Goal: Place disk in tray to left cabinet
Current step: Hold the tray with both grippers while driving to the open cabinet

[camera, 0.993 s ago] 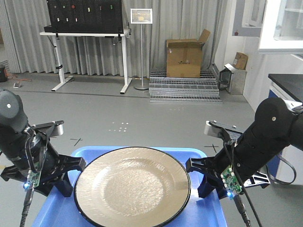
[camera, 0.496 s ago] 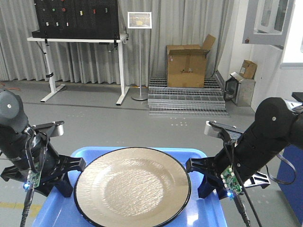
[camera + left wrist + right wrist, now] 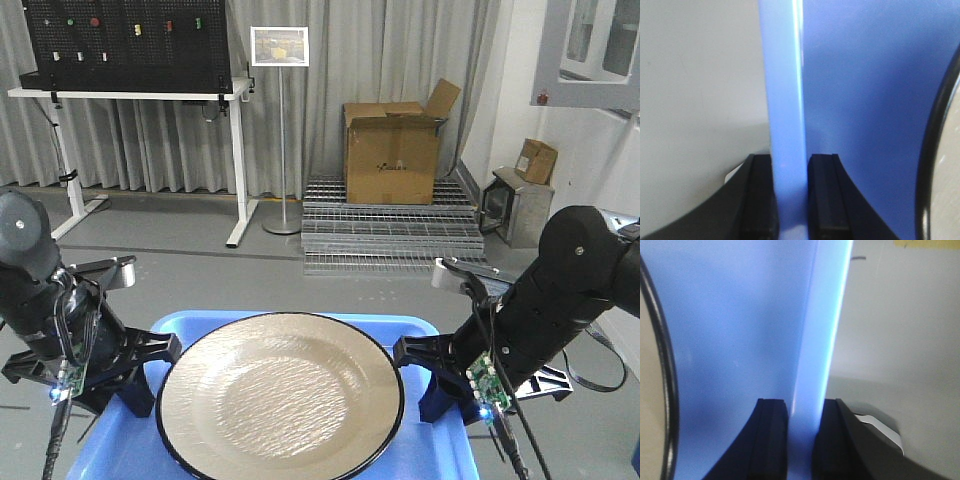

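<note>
The blue tray (image 3: pixel 420 326) is carried above the grey floor (image 3: pixel 300 285) with the glossy tan disk (image 3: pixel 280 395) lying flat in it, nearly filling it; the left gripper (image 3: pixel 790 197) is pinched onto the tray's left rim and the right gripper (image 3: pixel 803 440) onto its right rim, one finger either side of the wall. The disk looks hard, breakable and free to slide on smooth plastic, and the thin rim may flex, so level, opposite rim holds seem the safe grasp
</note>
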Available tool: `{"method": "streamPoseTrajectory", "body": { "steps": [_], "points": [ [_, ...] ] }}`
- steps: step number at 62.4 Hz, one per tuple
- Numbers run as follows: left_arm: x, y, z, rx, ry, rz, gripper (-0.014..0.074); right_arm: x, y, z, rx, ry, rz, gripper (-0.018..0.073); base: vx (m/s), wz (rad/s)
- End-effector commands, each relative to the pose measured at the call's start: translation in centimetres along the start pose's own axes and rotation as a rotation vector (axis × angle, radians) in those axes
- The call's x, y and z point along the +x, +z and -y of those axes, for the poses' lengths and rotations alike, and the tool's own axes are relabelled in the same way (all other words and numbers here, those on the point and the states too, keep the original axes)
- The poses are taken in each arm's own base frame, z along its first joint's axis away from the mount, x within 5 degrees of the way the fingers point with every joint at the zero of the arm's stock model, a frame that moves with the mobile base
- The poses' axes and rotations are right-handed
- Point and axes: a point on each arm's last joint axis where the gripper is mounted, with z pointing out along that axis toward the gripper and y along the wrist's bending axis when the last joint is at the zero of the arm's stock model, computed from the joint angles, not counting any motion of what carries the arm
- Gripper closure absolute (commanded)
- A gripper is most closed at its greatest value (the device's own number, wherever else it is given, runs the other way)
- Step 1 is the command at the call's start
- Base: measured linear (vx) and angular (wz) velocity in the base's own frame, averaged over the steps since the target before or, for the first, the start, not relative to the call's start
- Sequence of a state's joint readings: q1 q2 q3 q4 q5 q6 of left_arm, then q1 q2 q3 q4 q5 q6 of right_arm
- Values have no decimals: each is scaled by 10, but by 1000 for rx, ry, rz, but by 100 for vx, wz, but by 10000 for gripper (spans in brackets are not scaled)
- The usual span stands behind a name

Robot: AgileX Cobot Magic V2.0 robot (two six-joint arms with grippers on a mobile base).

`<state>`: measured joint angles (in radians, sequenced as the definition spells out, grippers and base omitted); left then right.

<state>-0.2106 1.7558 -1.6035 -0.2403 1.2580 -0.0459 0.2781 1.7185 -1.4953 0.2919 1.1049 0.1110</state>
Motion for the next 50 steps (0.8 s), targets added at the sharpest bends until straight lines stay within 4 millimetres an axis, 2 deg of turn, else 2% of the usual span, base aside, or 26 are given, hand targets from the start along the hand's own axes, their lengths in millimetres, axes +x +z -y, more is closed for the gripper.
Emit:
{"method": "streamPoseTrajectory", "body": {
  "steps": [1, 50],
  "points": [
    [2, -30, 11, 44, 17, 90, 596, -3, -30, -11, -50, -27, 101, 561, 67, 1],
    [2, -30, 11, 43, 17, 91, 596, -3, -30, -11, -50, -27, 100, 561, 68, 3]
  ]
}}
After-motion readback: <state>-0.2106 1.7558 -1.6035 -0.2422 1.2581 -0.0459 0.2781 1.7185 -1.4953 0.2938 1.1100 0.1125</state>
